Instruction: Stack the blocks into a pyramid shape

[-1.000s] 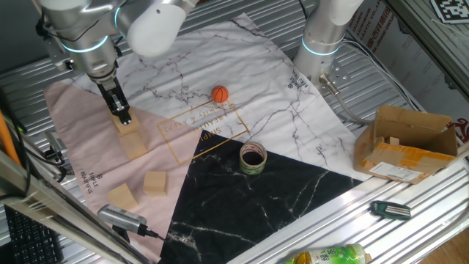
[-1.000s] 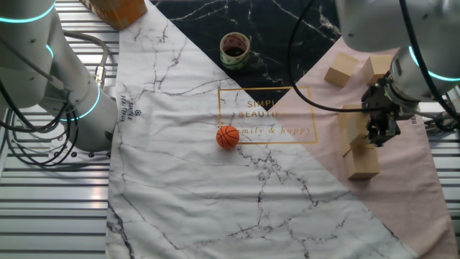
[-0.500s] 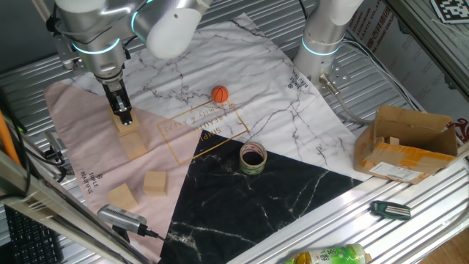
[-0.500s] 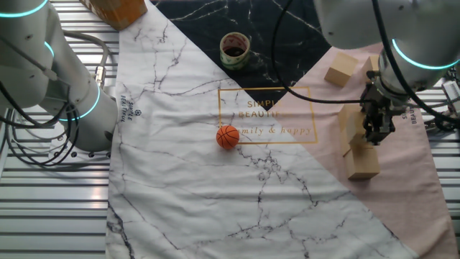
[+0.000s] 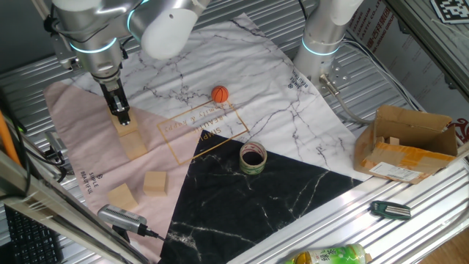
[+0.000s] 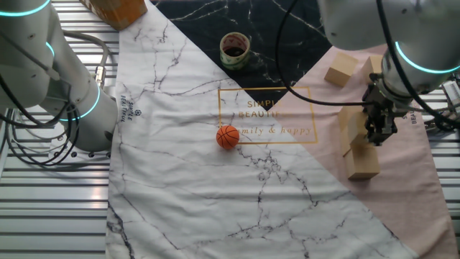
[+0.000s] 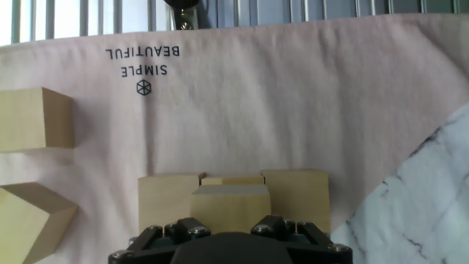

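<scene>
Three tan blocks form a row [image 7: 297,199] on the pink cloth. A fourth block [image 7: 231,209] is over the row's middle, right in front of my gripper [image 5: 121,115], which hangs straight down onto it. The stack also shows in both fixed views [image 5: 133,141] [image 6: 361,162], with the gripper [image 6: 377,134] at its top. The fingertips are hidden in the hand view, so I cannot tell whether they grip the block. Two loose blocks lie apart [image 5: 155,182] [image 5: 123,196]; they also show in the hand view [image 7: 33,117] [image 7: 29,220] and the other fixed view [image 6: 341,69].
An orange ball [image 5: 220,94] lies on the marble cloth and a tape roll [image 5: 253,158] at the black cloth's edge. A cardboard box [image 5: 407,143] stands at the right. A second arm's base [image 5: 322,37] is at the back. A cable plug [image 5: 121,218] lies near the loose blocks.
The arm's upper joints have shifted and the gripper has stayed in place over the stack. The blocks have not visibly moved.
</scene>
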`<state>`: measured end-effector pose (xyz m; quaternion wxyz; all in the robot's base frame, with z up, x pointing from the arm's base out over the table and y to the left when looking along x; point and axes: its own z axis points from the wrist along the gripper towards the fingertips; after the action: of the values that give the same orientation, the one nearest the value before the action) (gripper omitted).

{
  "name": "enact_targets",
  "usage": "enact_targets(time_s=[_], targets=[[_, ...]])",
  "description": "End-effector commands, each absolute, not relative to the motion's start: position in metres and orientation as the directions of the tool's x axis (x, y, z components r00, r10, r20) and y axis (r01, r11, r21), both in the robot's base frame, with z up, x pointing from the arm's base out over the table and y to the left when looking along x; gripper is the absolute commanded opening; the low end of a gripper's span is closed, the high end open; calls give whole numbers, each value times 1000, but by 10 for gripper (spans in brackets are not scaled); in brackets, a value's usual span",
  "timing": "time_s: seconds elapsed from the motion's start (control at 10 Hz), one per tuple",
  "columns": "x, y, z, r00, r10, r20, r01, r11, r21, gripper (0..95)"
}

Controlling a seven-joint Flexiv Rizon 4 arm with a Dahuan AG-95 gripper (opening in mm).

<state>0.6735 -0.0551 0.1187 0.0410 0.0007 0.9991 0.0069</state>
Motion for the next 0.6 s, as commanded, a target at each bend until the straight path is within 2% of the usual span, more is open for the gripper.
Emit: enact_targets(time_s=[0.1, 0.6], targets=[[673, -57, 119, -997, 1, -83, 0, 1000, 20, 0], [676, -71, 113, -996, -26, -84, -28, 999, 23, 0]])
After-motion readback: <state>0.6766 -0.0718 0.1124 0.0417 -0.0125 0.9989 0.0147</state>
